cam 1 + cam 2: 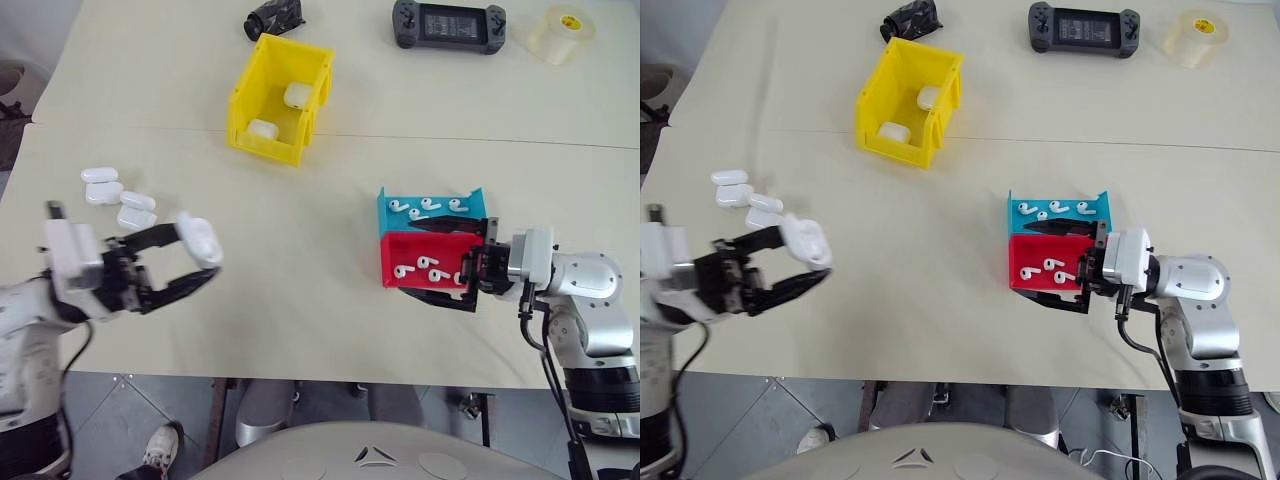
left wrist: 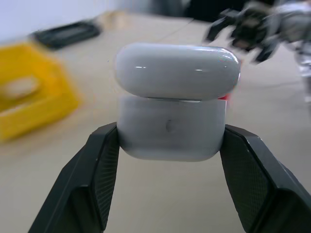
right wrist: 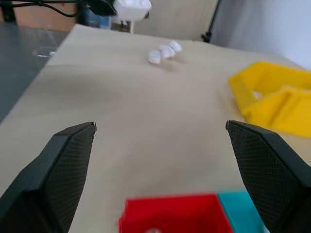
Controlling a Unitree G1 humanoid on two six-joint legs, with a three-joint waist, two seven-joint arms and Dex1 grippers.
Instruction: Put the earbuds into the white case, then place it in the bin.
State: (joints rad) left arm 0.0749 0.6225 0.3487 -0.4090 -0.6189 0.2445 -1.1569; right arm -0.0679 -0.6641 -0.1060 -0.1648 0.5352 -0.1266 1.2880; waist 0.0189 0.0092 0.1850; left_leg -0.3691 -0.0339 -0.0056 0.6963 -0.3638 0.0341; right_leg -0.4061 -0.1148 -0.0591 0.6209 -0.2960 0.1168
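At the lower left of the head view, a white case (image 1: 203, 240) is gripped between the two black fingers of the left claw (image 1: 195, 268), held above the bench (image 1: 300, 300). In the left wrist view the case (image 2: 176, 99) is pinched at its lower half, with the lid seam visible just above the fingertips (image 2: 104, 145). At the lower right, the right claw (image 1: 447, 262) is spread wide, one finger over the seam between the trays and the other along the near edge of the red tray (image 1: 425, 262), with nothing held.

Four earbuds (image 1: 420, 266) are counted in the red tray, though part of it is hidden by the claw. Touching its far side is a blue tray (image 1: 430, 208), in which four earbuds (image 1: 428, 206) can be made out.

Just beyond the left claw, two more cases (image 1: 115, 196) are clustered on the bench at the left.

Further up, left of centre, the yellow bin (image 1: 278, 98) is seen with two cases (image 1: 282, 110) inside.

Along the top edge, one dark object (image 1: 273, 17), one black handheld console (image 1: 448, 24) and one roll of tape (image 1: 560, 33) are laid out.
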